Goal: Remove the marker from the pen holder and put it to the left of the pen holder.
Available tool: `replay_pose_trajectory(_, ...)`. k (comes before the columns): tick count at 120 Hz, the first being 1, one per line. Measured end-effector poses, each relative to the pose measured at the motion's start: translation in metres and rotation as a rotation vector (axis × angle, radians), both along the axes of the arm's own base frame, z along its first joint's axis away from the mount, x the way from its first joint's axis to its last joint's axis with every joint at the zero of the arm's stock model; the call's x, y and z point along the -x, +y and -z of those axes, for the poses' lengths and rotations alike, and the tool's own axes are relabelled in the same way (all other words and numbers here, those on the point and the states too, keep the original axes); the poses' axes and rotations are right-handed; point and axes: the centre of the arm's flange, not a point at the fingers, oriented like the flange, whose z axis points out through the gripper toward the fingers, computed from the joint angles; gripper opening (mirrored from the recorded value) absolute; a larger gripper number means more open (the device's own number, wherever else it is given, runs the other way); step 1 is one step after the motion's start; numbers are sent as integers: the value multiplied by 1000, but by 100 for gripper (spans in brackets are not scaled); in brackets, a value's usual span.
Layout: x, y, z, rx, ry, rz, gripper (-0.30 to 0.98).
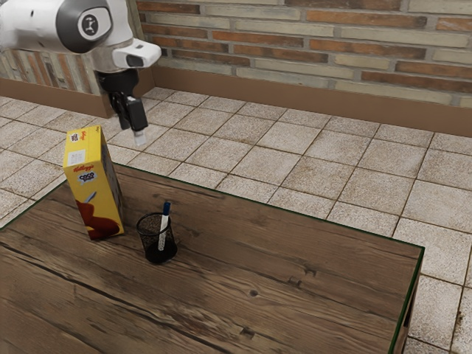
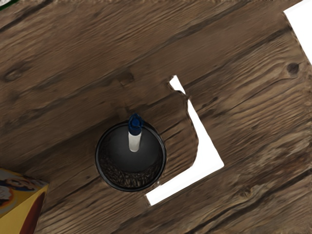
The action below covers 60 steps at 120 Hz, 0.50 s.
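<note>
Marker (image 1: pixel 164 227) tilted inside the pen holder (image 1: pixel 150 242), a gripper (image 1: pixel 139 136) hangs above the holder, wide or narrow I can't tell. Likely approaching; descent toward the blue cap (image 2: pixel 136 123) comes next.

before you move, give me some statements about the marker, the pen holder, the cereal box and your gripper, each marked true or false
1. The marker is in the pen holder. True.
2. The marker's blue end points down into the holder. False: it points up, above the rim.
3. The cereal box stands upright on the table. True.
4. My gripper is holding the marker. False: it hangs apart from the marker, above it.
5. The pen holder touches the cereal box. False: there is a gap between them.
6. The pen holder stands upright. True.
</note>
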Motion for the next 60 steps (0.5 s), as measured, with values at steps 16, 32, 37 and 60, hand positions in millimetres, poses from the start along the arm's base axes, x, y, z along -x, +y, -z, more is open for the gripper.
replay_pose_trajectory(16,-1,-13,0,4,-4,99,69)
replay_pose_trajectory(32,-26,-22,68,-31,115,183,69)
replay_pose_trajectory(37,-32,-21,89,-50,152,204,69)
replay_pose_trajectory(60,-32,-30,185,-112,337,309,69)
